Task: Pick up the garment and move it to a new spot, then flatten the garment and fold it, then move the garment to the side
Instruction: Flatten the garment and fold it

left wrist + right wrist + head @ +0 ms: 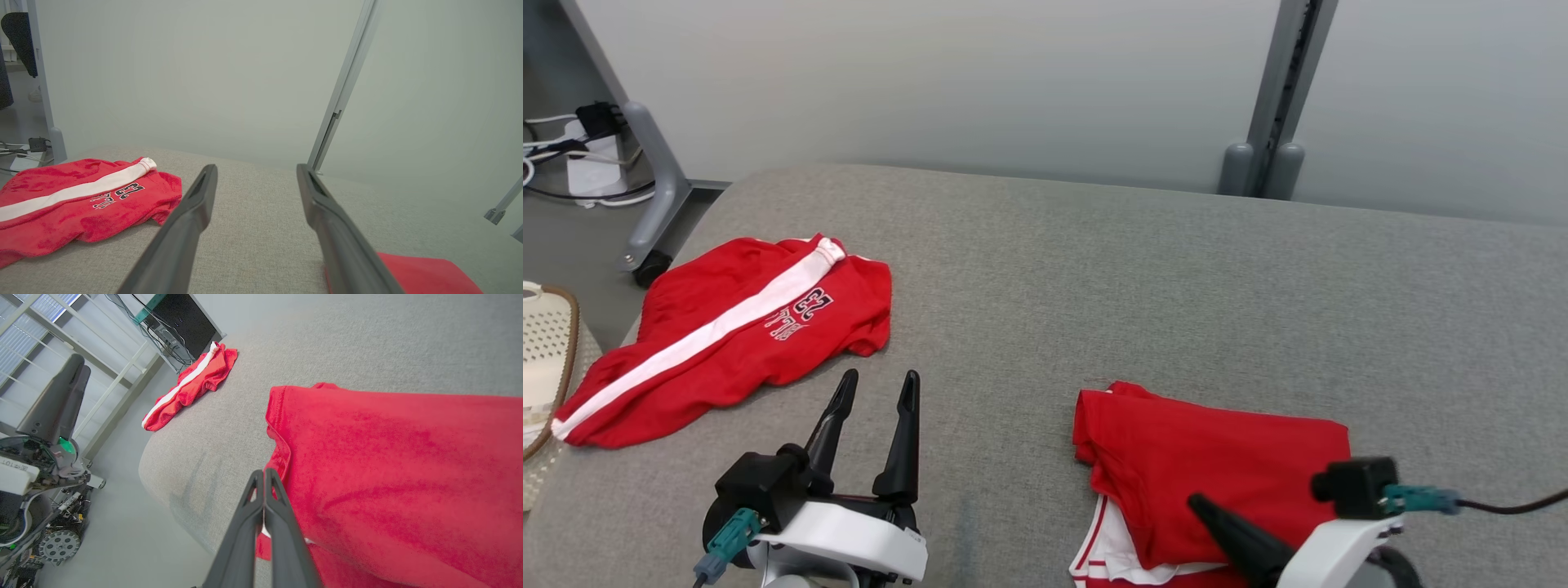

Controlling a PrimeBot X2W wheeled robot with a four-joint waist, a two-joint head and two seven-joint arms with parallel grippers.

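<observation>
A folded red garment with white trim at its near edge lies on the grey padded table, front right; it also fills the right side of the right wrist view. My right gripper is shut, and its tip hangs over the garment's near part with nothing clearly held. Red shorts with a white stripe and "23" lie crumpled at the table's left, also seen from the left wrist. My left gripper stands open and empty between the two garments, over bare table.
A white woven basket sits off the table's left edge. Behind it are a wheeled frame leg and cables with a power strip. A grey wall with a vertical post stands behind the table.
</observation>
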